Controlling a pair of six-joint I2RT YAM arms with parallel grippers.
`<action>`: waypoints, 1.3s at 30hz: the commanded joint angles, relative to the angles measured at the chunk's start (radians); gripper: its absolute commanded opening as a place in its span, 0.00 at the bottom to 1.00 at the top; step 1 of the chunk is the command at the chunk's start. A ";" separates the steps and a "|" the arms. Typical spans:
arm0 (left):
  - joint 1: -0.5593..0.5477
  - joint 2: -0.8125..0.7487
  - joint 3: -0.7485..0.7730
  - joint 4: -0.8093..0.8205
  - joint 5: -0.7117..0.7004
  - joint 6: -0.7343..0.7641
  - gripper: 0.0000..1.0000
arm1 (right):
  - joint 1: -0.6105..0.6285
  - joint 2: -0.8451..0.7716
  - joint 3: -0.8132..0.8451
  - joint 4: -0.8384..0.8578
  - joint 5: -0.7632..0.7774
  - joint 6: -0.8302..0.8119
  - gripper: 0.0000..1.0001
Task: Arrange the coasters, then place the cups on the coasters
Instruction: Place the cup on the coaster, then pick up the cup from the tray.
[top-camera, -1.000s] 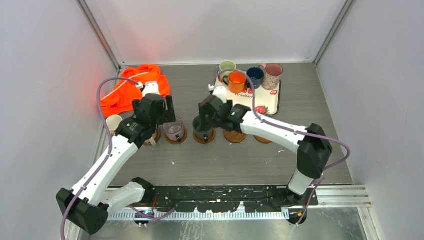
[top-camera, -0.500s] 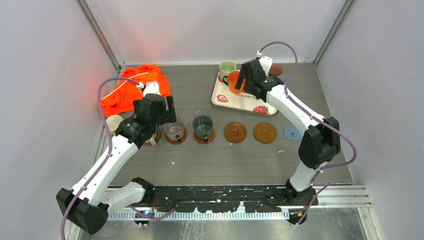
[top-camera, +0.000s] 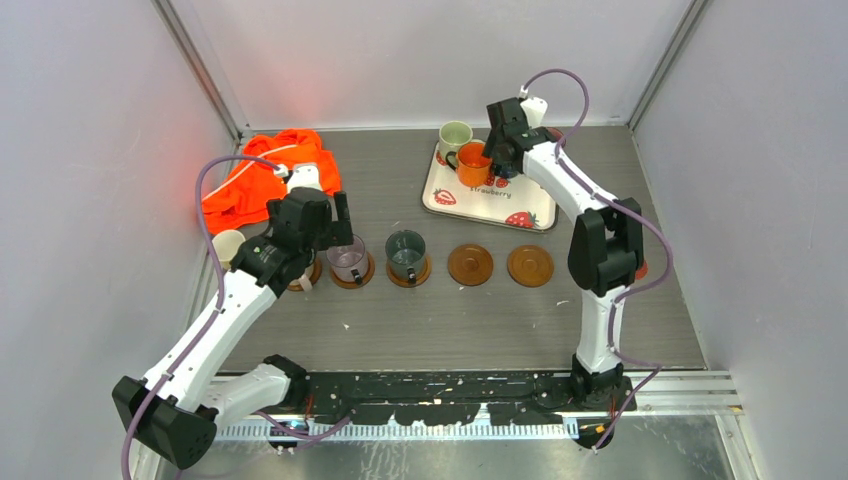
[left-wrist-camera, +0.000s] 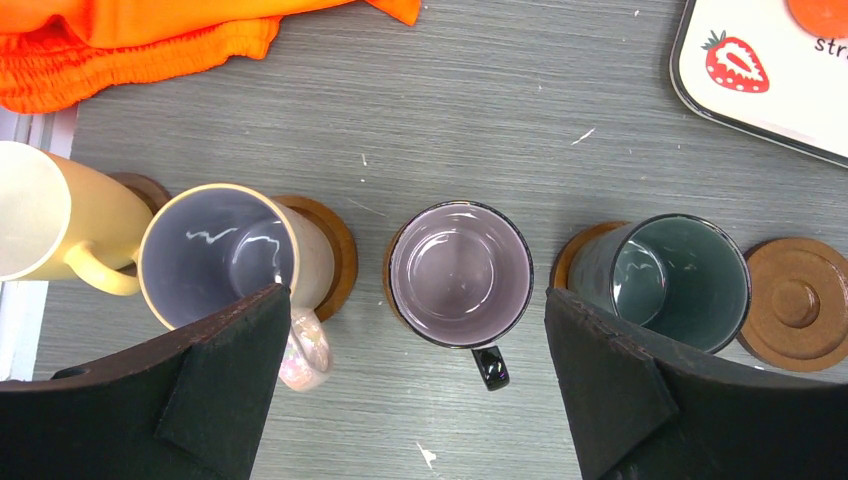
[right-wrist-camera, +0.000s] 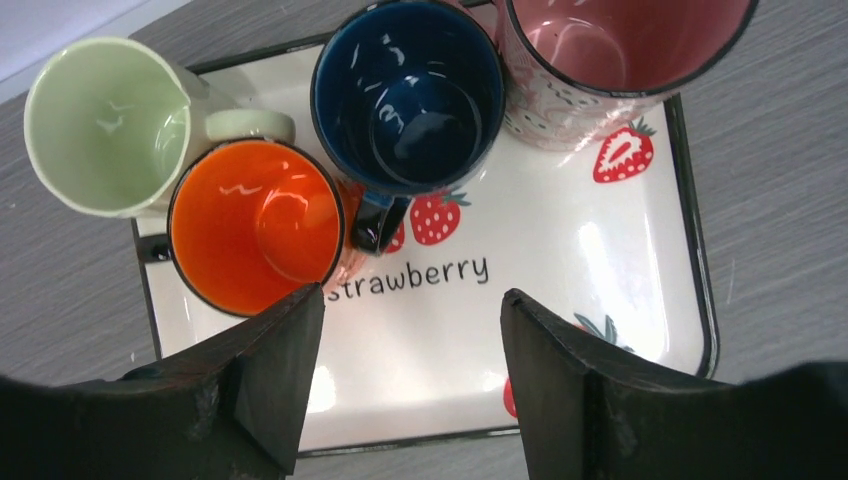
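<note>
Left hand (left-wrist-camera: 415, 300), right hand (right-wrist-camera: 412, 305): jaws apart.

Cups (left-wrist-camera: 460, 272): eight in all, four on the one tray (right-wrist-camera: 600, 260), four on coasters (top-camera: 530, 265). Coasters in the row: eight, four of them bare. Orange cloth (top-camera: 255, 175): one.

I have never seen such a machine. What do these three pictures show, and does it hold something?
These are two white robot arms bolted to a table, each ending in a two-finger claw. One picture looks down from above; the others come from cameras on the wrists. The left claw hangs open over a lilac-grey mug on a coaster. The right claw is open over the strawberry tray with an orange mug, navy mug, pale green mug and pink mug. Two wooden coasters are bare. Nothing is held.
</note>
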 joint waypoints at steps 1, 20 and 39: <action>0.004 -0.011 0.006 0.044 0.002 -0.005 1.00 | -0.025 0.044 0.106 -0.002 0.009 0.017 0.68; 0.004 -0.011 0.005 0.046 -0.004 -0.003 1.00 | -0.057 0.204 0.191 -0.001 -0.069 0.059 0.61; 0.004 -0.002 0.005 0.046 -0.007 0.000 1.00 | -0.057 0.230 0.120 0.036 -0.133 0.088 0.59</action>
